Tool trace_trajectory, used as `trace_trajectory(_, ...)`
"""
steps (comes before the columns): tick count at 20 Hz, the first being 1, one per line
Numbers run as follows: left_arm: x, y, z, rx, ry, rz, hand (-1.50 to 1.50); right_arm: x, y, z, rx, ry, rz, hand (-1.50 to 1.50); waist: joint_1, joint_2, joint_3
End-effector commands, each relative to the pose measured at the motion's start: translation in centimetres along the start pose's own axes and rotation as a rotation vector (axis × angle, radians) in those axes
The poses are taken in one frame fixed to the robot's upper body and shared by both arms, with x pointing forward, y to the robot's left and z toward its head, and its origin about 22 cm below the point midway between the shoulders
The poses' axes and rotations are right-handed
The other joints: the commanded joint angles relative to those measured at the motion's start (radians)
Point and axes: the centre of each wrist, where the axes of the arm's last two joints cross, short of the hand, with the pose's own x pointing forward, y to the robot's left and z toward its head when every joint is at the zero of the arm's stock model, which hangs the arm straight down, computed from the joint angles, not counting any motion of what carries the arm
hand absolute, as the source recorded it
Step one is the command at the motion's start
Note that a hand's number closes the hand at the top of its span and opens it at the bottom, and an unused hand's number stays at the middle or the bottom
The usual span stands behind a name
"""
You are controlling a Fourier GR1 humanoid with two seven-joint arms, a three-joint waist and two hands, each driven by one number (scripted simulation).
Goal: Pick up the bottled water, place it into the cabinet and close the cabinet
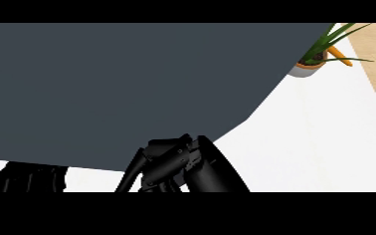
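Across white counter point(323, 129), from three to five o'clock, found only pale, bare top. Could not tell whether right hand point(183, 164), at six o'clock, was spread or closed: read only as a black mass, its upper edge meeting the lower rim of dark grey panel point(132, 89). Could not tell touching from overlapping there. Found left hand point(29, 176) at seven o'clock, cut by the view's edge under the same rim, equally unreadable. Moving outward, saw that panel fill everything from eight round to one o'clock; judged it a cabinet door swung close to the head, though saw no handle or hinge. Beyond it, at two o'clock, noted potted plant point(312, 62) in a white pot, with something orange point(339, 56) just behind.

Saw no bottled water anywhere: hidden behind the panel, inside the cabinet, or enclosed by a hand, and could not say which.

Judged the risks as follows. Could pinch a hand between door and frame by pushing blind. Could knock the bottle over, if it stood near the opening, by swinging the door onto it. Could leave the door ajar through a push landing off its edge.
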Motion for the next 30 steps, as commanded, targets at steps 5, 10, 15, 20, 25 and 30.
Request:
trace_trajectory(5,0.9,1.9,1.8,0.006,-0.003,0.0,1.5,-3.0,-5.7,-8.1,-0.025,0.122,-0.165,1.5,-0.01,0.005,0.004)
trace_trajectory(10,2.1,2.8,2.3,-0.009,-0.004,-0.006,1.5,-6.2,-9.6,-11.3,-0.017,0.126,-0.153,1.5,-0.018,0.001,0.004)
trace_trajectory(15,1.7,3.6,1.4,-0.006,-0.003,0.002,1.5,-9.2,-11.5,-13.2,-0.034,0.15,-0.14,1.5,-0.017,0.008,0.003)
trace_trajectory(20,1.9,3.4,0.8,-0.033,0.0,0.008,1.5,-9.9,-14.5,-12.6,-0.053,0.152,-0.086,1.5,-0.018,0.016,0.003)
trace_trajectory(25,2.2,2.8,0.4,-0.049,-0.011,-0.004,1.5,-9.3,-15.5,-13.2,-0.053,0.136,-0.101,1.5,-0.003,0.017,0.003)
trace_trajectory(30,2.2,2.4,0.0,-0.055,-0.032,0.001,1.5,-9.5,-17.0,-12.6,-0.029,0.134,-0.092,1.5,-0.004,0.018,0.002)
